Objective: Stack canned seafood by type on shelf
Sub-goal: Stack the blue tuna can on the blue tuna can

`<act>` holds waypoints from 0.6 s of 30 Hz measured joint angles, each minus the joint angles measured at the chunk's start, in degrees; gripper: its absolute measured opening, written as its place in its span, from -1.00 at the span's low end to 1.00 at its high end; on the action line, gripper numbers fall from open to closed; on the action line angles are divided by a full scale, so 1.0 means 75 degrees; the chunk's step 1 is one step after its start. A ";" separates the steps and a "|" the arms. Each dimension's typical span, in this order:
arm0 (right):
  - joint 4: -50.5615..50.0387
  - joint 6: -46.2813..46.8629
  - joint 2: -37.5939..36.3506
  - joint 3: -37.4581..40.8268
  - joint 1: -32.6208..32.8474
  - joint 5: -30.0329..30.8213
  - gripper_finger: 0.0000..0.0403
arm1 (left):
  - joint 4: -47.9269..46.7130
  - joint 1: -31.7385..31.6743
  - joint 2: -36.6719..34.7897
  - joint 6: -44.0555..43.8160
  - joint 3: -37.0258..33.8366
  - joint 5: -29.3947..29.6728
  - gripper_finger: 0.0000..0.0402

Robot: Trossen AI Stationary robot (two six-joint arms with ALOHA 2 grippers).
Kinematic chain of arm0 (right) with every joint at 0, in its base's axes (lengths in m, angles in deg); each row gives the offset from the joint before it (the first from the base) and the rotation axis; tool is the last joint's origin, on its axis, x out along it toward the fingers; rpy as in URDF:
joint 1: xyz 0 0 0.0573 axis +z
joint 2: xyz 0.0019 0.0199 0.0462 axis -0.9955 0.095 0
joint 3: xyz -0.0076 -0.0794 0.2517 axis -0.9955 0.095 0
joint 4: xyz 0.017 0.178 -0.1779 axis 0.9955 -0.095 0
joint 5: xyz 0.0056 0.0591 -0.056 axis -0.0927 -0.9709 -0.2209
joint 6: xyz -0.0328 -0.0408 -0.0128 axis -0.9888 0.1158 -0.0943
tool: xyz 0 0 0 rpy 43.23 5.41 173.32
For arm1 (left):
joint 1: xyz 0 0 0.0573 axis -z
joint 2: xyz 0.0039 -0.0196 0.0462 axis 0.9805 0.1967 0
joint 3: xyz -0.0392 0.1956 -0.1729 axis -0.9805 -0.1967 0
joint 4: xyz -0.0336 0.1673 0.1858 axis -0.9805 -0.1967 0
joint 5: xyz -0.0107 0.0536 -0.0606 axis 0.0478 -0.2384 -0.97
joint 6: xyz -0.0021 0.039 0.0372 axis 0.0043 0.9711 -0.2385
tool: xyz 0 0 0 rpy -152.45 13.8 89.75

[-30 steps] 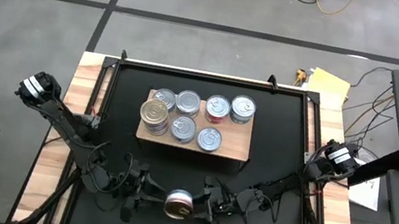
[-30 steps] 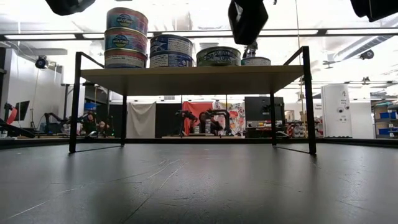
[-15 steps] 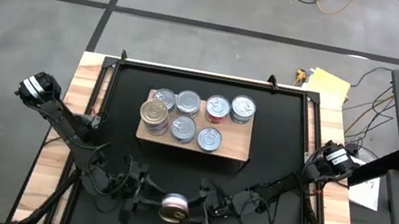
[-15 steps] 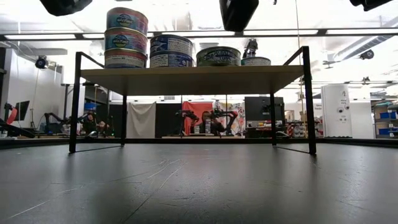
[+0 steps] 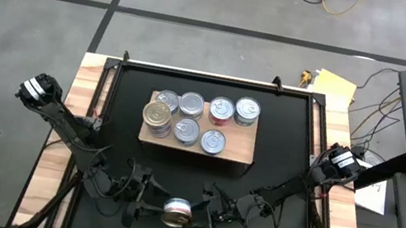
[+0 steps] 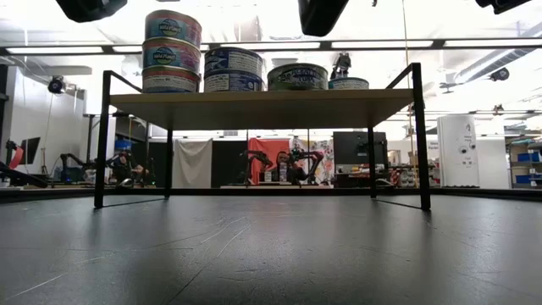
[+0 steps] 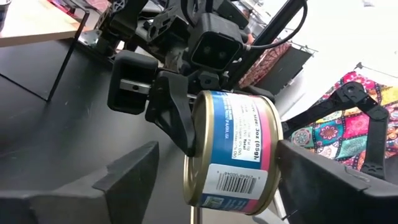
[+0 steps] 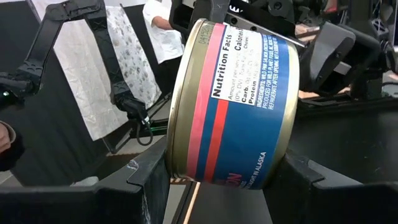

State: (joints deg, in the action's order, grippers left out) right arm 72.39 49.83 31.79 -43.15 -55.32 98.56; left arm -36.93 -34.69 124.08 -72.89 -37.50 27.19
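Spreading its fingers around the can [image 5: 176, 211] at the front of the mat, the left gripper [image 5: 144, 198] takes it over from the right gripper [image 5: 208, 213], which pinches it for shelving.

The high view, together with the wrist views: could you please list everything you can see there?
round metal tins: seven lids seen from above, six silver and one gold on a taller stack at the shelf's left end; on the shelf
blue-and-pink-labelled round tin: one, gold rim; between the two grippers at the near edge of the mat
light-wood rectangular shelf: one; middle of the mat
black tabletop mat: one; covers the wooden table
yellow paper: one; beyond the table's far right corner
left gripper: dark, open around the labelled tin
right gripper: dark, shut on the labelled tin
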 joint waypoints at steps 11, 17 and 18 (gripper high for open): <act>0.0093 0.0039 0.0000 -0.0023 -0.0260 0.0259 -0.05 | -0.0051 -0.0017 -0.0032 -0.0154 -0.0015 0.0021 0.57; 0.0183 0.0016 -0.0003 -0.0026 -0.0353 0.0204 -0.05 | -0.0114 -0.0071 0.0001 -0.0019 -0.0012 0.0042 0.57; 0.0186 -0.0016 -0.0003 -0.0026 -0.0363 0.0209 -0.05 | -0.0119 -0.0082 0.0006 -0.0002 -0.0012 0.0130 0.57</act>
State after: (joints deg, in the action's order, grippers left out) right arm 73.78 49.71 31.77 -43.35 -58.04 100.13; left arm -37.82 -35.31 124.12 -72.91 -37.59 28.17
